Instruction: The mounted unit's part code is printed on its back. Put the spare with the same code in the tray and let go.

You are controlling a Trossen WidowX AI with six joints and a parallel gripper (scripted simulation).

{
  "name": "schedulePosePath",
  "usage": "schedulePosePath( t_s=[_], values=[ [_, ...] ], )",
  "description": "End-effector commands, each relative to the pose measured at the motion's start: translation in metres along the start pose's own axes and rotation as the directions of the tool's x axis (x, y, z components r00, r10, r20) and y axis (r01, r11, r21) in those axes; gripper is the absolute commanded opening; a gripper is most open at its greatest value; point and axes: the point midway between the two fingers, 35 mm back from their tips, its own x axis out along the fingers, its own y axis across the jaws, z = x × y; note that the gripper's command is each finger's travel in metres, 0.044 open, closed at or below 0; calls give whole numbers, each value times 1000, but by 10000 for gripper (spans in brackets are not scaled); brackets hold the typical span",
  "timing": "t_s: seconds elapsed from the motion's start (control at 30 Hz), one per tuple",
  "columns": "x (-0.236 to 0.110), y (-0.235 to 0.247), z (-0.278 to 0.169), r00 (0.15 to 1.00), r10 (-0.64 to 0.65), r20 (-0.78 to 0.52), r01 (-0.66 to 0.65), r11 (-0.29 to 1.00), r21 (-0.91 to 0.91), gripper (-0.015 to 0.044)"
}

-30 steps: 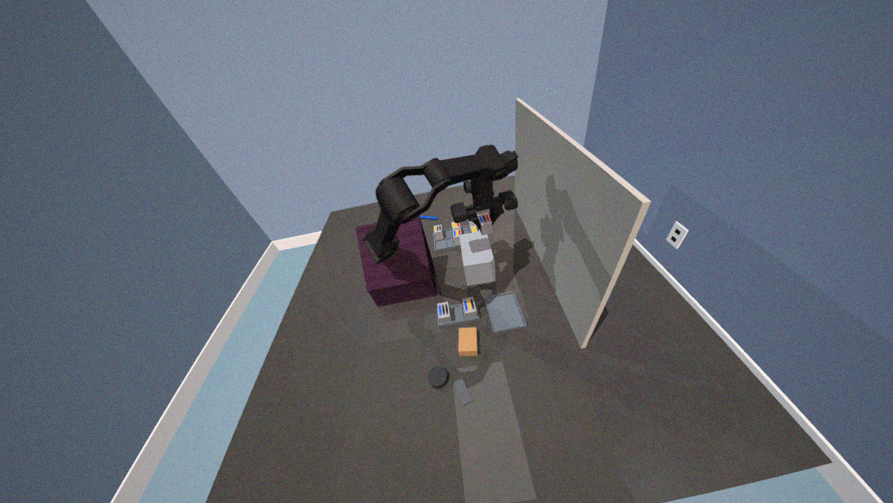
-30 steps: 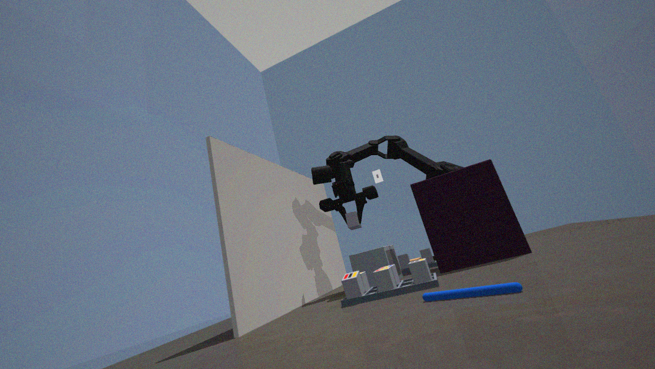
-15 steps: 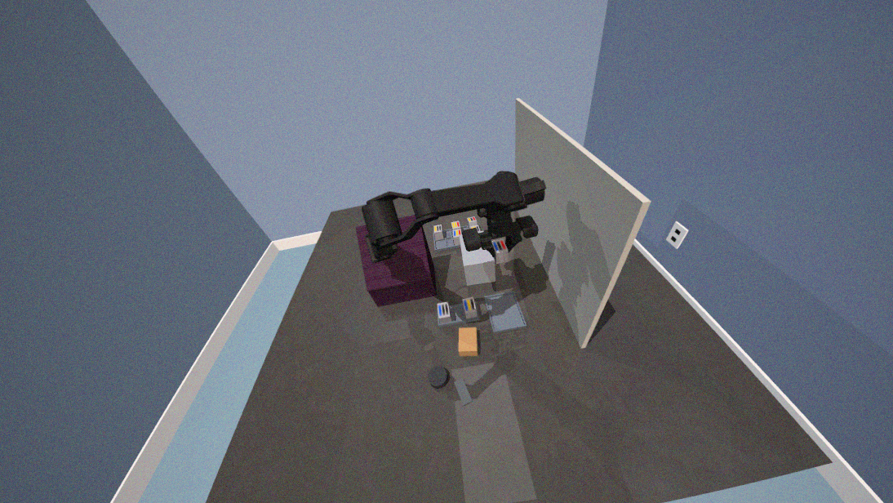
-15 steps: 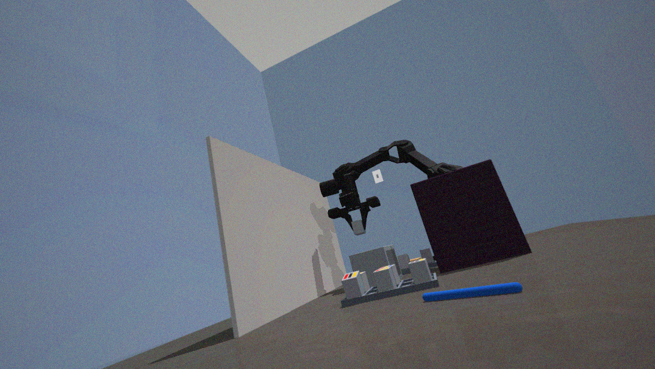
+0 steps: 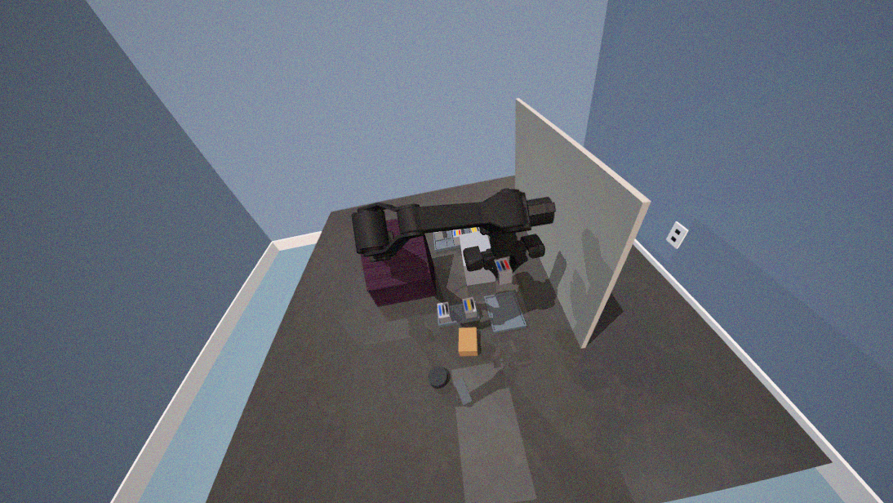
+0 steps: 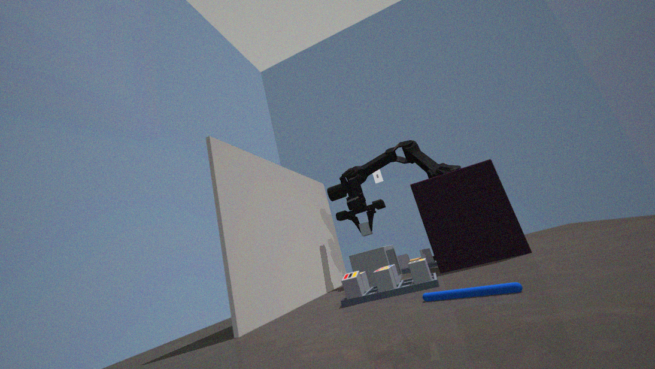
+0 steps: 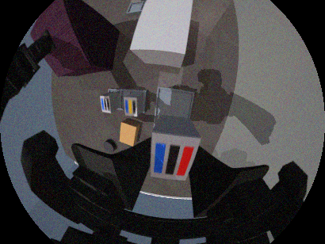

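My gripper (image 5: 498, 258) (image 6: 364, 223) (image 7: 172, 141) is shut on a grey spare (image 5: 504, 266) (image 6: 366, 228) (image 7: 173, 141) with blue, black and red stripes. It holds the spare in the air, just behind the flat grey tray (image 5: 507, 327) (image 7: 176, 102). The tray is empty. The mounted unit (image 5: 476, 274) (image 6: 373, 259) (image 7: 162, 25), a pale grey box, stands under my arm. Behind it a rack (image 5: 451, 235) (image 6: 389, 293) holds several striped spares. Two more spares (image 5: 442, 310) (image 5: 468, 306) (image 7: 105, 103) (image 7: 130, 105) stand left of the tray.
A tall beige panel (image 5: 575, 231) (image 6: 270, 229) stands upright right of the tray. My arm's purple pedestal (image 5: 399, 274) (image 6: 467, 215) (image 7: 74, 33) is at the left. An orange block (image 5: 468, 341) (image 7: 129, 132) and a dark disc (image 5: 438, 376) lie nearer. A blue rod (image 6: 472, 291) lies past the rack.
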Motion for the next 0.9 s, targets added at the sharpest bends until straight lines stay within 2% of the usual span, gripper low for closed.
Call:
schedulePosePath(
  t_s=[0.0, 0.87],
  values=[
    [-1, 0, -4, 1000, -5, -6, 5, 1000, -2, 0],
    [26, -5, -3, 1000, -4, 0, 4, 1000, 0, 0]
  ],
)
